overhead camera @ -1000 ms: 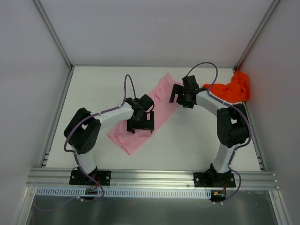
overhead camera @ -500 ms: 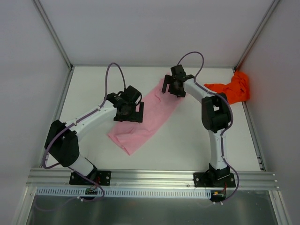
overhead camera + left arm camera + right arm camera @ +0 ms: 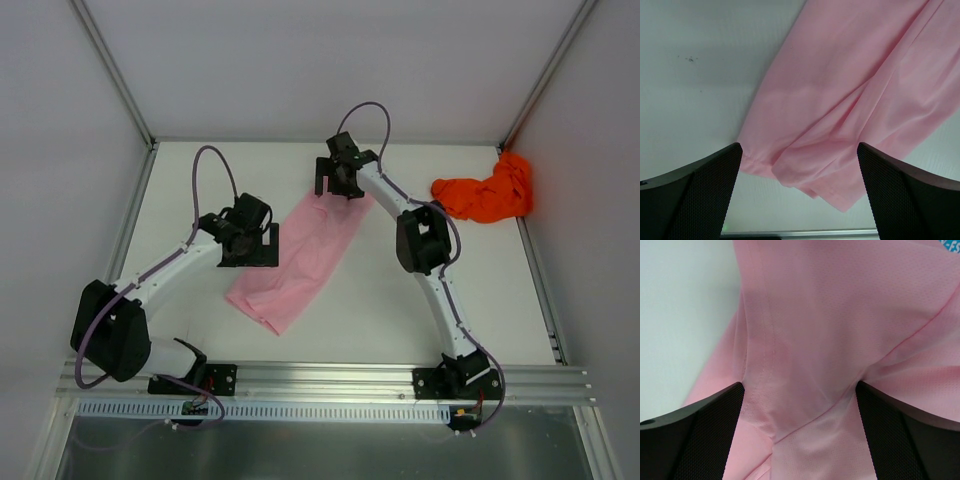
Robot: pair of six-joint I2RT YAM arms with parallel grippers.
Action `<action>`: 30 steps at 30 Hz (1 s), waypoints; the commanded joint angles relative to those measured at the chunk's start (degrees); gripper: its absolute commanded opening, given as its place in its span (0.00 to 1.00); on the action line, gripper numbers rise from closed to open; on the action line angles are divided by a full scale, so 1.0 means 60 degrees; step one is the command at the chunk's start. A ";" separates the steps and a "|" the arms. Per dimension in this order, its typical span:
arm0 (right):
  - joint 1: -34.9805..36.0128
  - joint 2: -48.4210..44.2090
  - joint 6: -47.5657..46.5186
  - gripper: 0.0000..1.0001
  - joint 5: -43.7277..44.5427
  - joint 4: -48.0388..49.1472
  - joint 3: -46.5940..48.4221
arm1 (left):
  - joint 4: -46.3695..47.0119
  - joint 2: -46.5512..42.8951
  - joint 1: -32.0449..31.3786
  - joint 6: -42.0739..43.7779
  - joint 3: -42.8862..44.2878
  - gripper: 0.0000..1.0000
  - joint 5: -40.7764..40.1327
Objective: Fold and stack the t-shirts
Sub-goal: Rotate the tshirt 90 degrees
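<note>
Step in hand, by my reading: getting a grip on the pink t-shirt (image 3: pixel 305 255), which lay unfolded as a long rumpled strip mid-table. The left gripper (image 3: pixel 252 256) hovered over its left edge with jaws spread wide and empty. The right gripper (image 3: pixel 335 189) was over its far end, likewise spread and holding nothing. The orange-red t-shirt (image 3: pixel 485 195) sat bunched in the far right corner, well apart.

Next move would probably call for the left gripper to descend, then both to pinch the cloth edges and draw the shirt flat.

Surface: a plain white table (image 3: pixel 400 300), enclosed by white walls (image 3: pixel 330 60).

I have bare table (image 3: pixel 380 300) lower right and upper left; the orange shirt (image 3: pixel 485 195) crowds the upper-right corner, the pink shirt (image 3: pixel 300 260) the centre.
</note>
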 commanded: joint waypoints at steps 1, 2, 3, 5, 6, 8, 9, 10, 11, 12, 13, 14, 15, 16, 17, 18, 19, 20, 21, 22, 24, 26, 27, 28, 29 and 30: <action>0.0466 0.0640 -0.0245 0.97 -0.1257 -0.0218 0.0662 | 0.0460 -0.0629 0.0261 -0.0208 -0.0641 0.99 -0.0154; 0.0597 0.0773 -0.0289 0.97 -0.1304 -0.0392 0.0953 | 0.0520 -0.0718 0.0305 -0.0208 -0.0758 0.99 -0.0154; 0.0657 0.0876 -0.0464 0.97 -0.1304 -0.0480 0.1406 | 0.0549 -0.0777 0.0349 -0.0208 -0.0890 0.99 -0.0154; 0.0847 0.0819 -0.0655 0.97 -0.1232 -0.0292 0.1425 | 0.0535 -0.0909 0.0422 -0.0106 -0.0935 0.99 -0.0125; 0.0906 0.0761 -0.0888 0.97 -0.1217 -0.0233 0.1353 | 0.0535 -0.0939 0.0422 -0.0076 -0.0949 0.99 -0.0067; 0.1052 0.0614 -0.1022 0.97 -0.1681 0.0001 0.1250 | 0.0549 -0.0997 0.0422 -0.0076 -0.0993 0.99 0.0006; 0.1082 0.0599 -0.1022 0.97 -0.1961 0.0031 0.1278 | 0.0593 -0.1056 0.0422 -0.0076 -0.1023 0.99 0.0123; 0.1097 0.0570 -0.1008 0.97 -0.2152 -0.0027 0.1293 | 0.0666 -0.1056 0.0422 -0.0076 -0.1066 0.99 0.0182; 0.1111 0.0352 -0.1008 0.97 -0.2168 -0.0114 0.1279 | 0.0812 -0.1056 0.0422 -0.0004 -0.1154 0.99 0.0400; 0.1111 0.0147 -0.1095 0.97 -0.2067 -0.0333 0.1250 | 0.0900 -0.1056 0.0437 0.0070 -0.1184 0.99 0.0576; 0.1111 -0.0116 -0.1226 0.97 -0.1921 -0.0378 0.1162 | 0.0988 -0.1013 0.0437 0.0157 -0.1213 0.99 0.0781; 0.1097 -0.0800 -0.1358 0.96 -0.1586 -0.0422 0.1074 | 0.1105 -0.0983 0.0423 0.0260 -0.1228 0.99 0.0928; 0.1024 -0.1199 -0.1490 0.96 -0.1481 -0.0524 0.1015 | 0.1150 -0.0896 0.0422 0.0333 -0.1213 0.99 0.1336; 0.0980 -0.1594 -0.1679 0.97 -0.1422 -0.0540 0.1015 | 0.1223 -0.0866 0.0422 0.0450 -0.1199 0.99 0.1630; 0.0922 -0.1990 -0.1870 0.96 -0.1407 -0.0554 0.1015 | 0.1281 -0.0851 0.0422 0.0712 -0.1112 0.99 0.1850; 0.0733 -0.2762 -0.1872 0.96 -0.1392 -0.0583 0.1029 | 0.1500 -0.0895 0.0422 0.0860 -0.1125 0.99 0.2606; 0.0629 -0.3133 -0.1886 0.97 -0.1508 -0.0598 0.1015 | 0.1632 -0.0939 0.0408 0.1021 -0.1140 0.99 0.2890; 0.0512 -0.3484 -0.1857 0.96 -0.1553 -0.0642 0.1000 | 0.1735 -0.1011 0.0350 0.1472 -0.1140 0.99 0.3081; 0.0424 -0.4141 -0.1872 0.97 -0.1524 -0.0715 0.0971 | 0.1707 -0.1041 0.0059 0.1752 -0.1097 0.99 0.3126; 0.0293 -0.4466 -0.1915 0.97 -0.1481 -0.0846 0.0869 | 0.1504 -0.0969 -0.0118 0.1943 -0.0980 0.99 0.3040; 0.0218 -0.5488 -0.2208 0.97 -0.1218 -0.1022 0.0227 | 0.0585 -0.0445 -0.0774 0.2121 -0.0439 0.99 0.2280; 0.0218 -0.6253 -0.2456 0.96 -0.0576 -0.1126 -0.1012 | 0.0199 -0.0062 -0.1158 0.1844 -0.0334 0.99 0.1459; 0.0189 -0.7069 -0.2501 0.96 -0.0369 -0.1024 -0.1558 | 0.0256 0.0201 -0.1305 0.1683 -0.0465 0.99 0.1355; 0.0174 -0.7512 -0.2516 0.96 0.0010 -0.0936 -0.2129 | 0.0373 0.0291 -0.1321 0.1305 -0.0800 0.99 0.1296; 0.0130 -0.7966 -0.2487 0.96 0.0130 -0.0790 -0.3367 | 0.0504 0.0350 -0.1321 0.1127 -0.0963 0.99 0.1165; 0.0029 -0.8420 -0.2429 0.97 0.0204 -0.0513 -0.3974 | 0.0680 0.0495 -0.1321 0.0966 -0.1124 0.99 0.1019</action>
